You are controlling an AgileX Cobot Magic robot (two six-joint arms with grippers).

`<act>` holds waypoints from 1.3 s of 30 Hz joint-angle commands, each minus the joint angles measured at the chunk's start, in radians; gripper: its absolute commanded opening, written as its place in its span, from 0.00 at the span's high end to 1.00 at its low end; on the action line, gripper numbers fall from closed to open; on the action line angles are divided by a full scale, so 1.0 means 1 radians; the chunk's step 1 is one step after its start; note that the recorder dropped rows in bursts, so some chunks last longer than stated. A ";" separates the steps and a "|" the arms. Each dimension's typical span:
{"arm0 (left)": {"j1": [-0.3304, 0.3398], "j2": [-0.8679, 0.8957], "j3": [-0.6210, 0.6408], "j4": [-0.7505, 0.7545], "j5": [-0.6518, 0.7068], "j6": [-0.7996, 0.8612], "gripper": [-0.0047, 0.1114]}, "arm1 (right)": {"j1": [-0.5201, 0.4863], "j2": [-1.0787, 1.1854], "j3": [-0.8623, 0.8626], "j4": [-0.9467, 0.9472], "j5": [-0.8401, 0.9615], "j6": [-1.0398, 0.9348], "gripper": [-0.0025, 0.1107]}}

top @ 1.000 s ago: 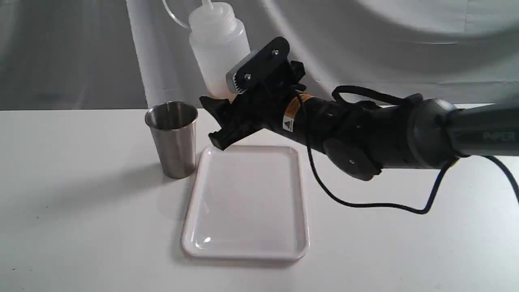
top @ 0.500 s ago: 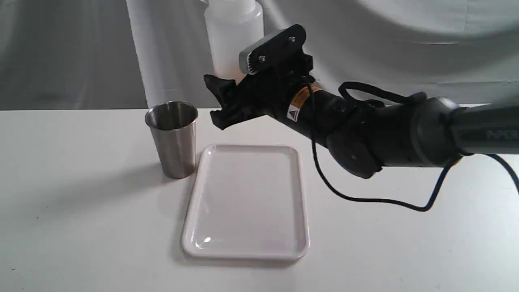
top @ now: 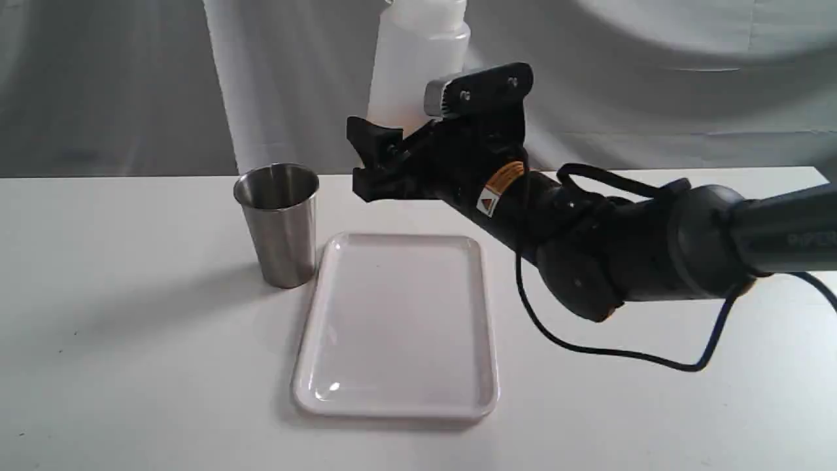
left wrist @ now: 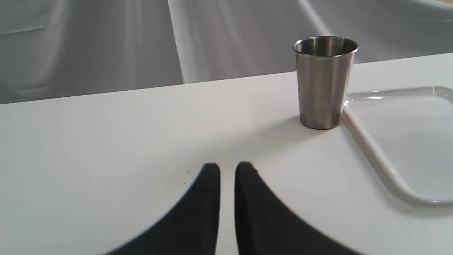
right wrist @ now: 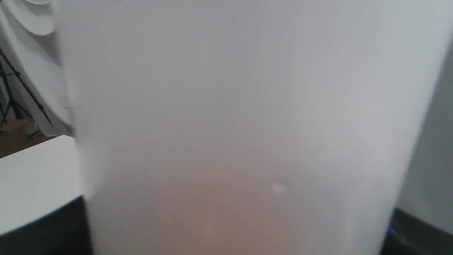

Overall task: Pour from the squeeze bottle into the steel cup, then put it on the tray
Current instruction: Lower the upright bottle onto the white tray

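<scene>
The right end effector [top: 391, 140], clamped on the squeeze bottle [top: 418, 59], is righting it and drifting frame-right, away from the steel cup [top: 280, 222]; pouring looks finished.

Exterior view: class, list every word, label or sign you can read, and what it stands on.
Warning triangle sticker, right arm: a sign, no words legible.
Orange label above it: too small to read.
Pale lettering, arm's rear link: too blurred.
On bottle, cup, tray: none.

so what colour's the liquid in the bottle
Amber-orange liquid, best seen in the right wrist view.
</scene>
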 commanded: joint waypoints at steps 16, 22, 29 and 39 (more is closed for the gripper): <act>0.001 -0.005 0.004 0.004 -0.010 -0.001 0.89 | -0.009 0.011 0.058 -0.108 -0.075 -0.088 0.98; 0.001 -0.005 0.004 0.004 -0.010 -0.001 0.89 | -0.009 0.061 0.058 -0.108 -0.134 -0.088 0.98; 0.001 -0.005 0.004 0.004 -0.010 -0.001 0.89 | -0.009 0.109 0.062 -0.108 -0.165 -0.076 0.98; 0.001 -0.005 0.004 0.004 -0.010 -0.001 0.89 | -0.009 0.162 0.069 -0.168 -0.196 -0.075 0.98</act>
